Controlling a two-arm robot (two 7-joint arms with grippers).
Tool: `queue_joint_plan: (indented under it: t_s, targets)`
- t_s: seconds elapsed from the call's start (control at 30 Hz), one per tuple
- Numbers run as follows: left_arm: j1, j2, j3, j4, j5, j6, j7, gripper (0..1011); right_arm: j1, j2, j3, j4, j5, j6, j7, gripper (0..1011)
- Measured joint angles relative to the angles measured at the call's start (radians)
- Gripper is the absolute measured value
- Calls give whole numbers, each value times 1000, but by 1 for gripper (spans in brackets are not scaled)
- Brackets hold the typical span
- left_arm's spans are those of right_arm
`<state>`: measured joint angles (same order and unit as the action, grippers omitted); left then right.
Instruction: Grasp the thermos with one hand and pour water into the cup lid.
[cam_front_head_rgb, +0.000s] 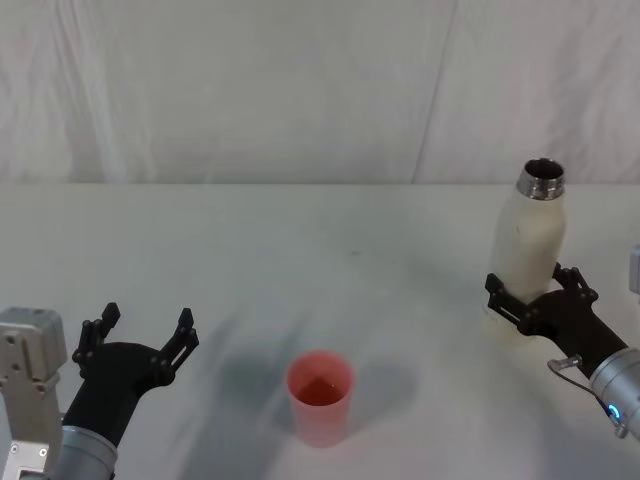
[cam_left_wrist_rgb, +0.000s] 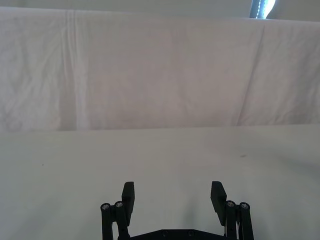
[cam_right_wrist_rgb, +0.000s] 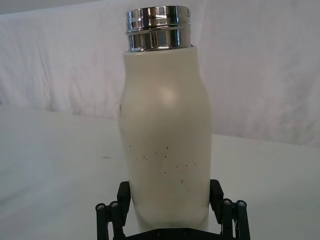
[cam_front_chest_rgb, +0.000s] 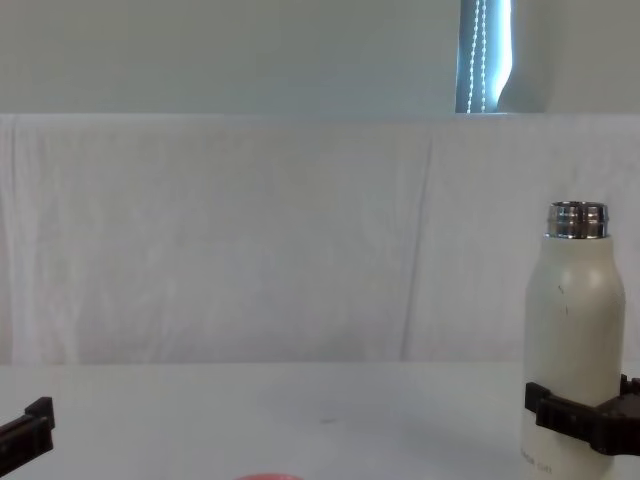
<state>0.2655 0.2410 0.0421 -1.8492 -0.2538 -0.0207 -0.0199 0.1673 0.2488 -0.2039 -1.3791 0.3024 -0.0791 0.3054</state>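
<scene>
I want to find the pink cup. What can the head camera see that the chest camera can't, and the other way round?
Head view alone: the whole cup lid, standing open side up on the table between the arms, and the left gripper, open and holding nothing, at the near left. Chest view alone: a strip of window above the white cloth backdrop, and the thermos side-on. Both: the thermos, upright, with its steel neck uncapped, and the right gripper around its lower body.
</scene>
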Motion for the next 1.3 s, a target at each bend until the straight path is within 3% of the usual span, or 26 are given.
queue_joint_plan:
  t_s: [1.3]
  targets:
    - [0,0,0,0,0,0,0,1001,-82,33,31,-93,4,10,-17,999]
